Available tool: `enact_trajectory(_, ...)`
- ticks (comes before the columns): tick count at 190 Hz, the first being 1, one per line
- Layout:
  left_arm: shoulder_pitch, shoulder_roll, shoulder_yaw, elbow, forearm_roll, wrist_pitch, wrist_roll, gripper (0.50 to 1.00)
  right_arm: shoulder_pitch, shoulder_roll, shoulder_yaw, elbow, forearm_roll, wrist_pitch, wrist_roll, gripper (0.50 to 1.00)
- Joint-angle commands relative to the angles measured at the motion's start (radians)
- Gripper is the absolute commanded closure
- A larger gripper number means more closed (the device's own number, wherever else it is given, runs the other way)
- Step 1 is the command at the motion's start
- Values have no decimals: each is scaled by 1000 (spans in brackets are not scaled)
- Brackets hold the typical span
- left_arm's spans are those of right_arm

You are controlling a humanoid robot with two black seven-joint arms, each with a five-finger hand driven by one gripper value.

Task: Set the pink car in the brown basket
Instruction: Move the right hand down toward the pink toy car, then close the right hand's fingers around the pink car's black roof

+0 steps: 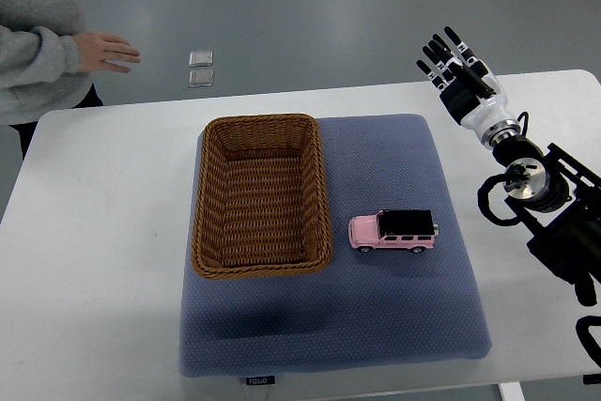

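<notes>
The right hand (457,70) has black fingers and a white palm shell; behind it sit a silver wrist joint, looping black cables and black forearm framing.

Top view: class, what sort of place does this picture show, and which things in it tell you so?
Probably a robot test or training lab. A white table carries a blue mat with a staged brown basket and pink car; the right robot hand hangs open above the grey floor, and a person's hand waits nearby.

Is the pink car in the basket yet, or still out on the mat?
Out. The pink car stands on its wheels on the blue mat, just right of the brown basket, which holds nothing.
</notes>
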Motion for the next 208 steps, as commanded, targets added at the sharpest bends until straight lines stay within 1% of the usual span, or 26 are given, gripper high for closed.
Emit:
enact_trajectory(1,0,0,2,0,0,-2,0,500,2,1,0,10,0,-1,0,587)
enact_trajectory(34,0,0,0,0,0,0,0,500,8,-7,-14,12,-9,6,-8,587)
enact_trajectory(50,0,0,0,1,0,0,0,500,15,-33,-35,39,-35,23,-18,587)
enact_trajectory(67,0,0,0,1,0,0,0,500,18,-156,-92,118,-173,72,-51,587)
enact_trajectory(69,0,0,0,1,0,0,0,500,18,-156,-92,118,-173,72,-51,587)
enact_trajectory(87,0,0,0,0,0,-2,3,500,41,-272,-161,225,-404,114,-58,589)
enact_trajectory(110,0,0,2,-5,0,-6,8,500,43,-447,-253,421,-751,160,-60,589)
enact_trajectory(119,0,0,2,-5,0,-6,8,500,43,-502,-297,495,-861,164,-60,589)
enact_trajectory(126,-1,0,2,-6,0,-6,8,500,44,-548,-351,555,-949,161,-60,589)
enact_trajectory(143,-6,0,2,-6,0,-6,8,500,43,-585,-451,610,-1022,138,-57,589)
enact_trajectory(150,-6,0,2,-5,0,-6,8,500,40,-588,-480,613,-1029,115,-57,589)
enact_trajectory(169,-6,0,2,-3,0,-6,9,500,29,-587,-546,621,-1057,22,-54,589)
enact_trajectory(179,-6,0,2,-3,0,-6,9,500,26,-579,-558,621,-1075,-12,-54,589)
enact_trajectory(192,-6,0,2,-3,0,-6,9,500,14,-573,-560,621,-1077,-32,-54,589)
enact_trajectory(208,-6,0,2,0,0,-6,9,500,-8,-556,-560,619,-1086,-34,-54,589)
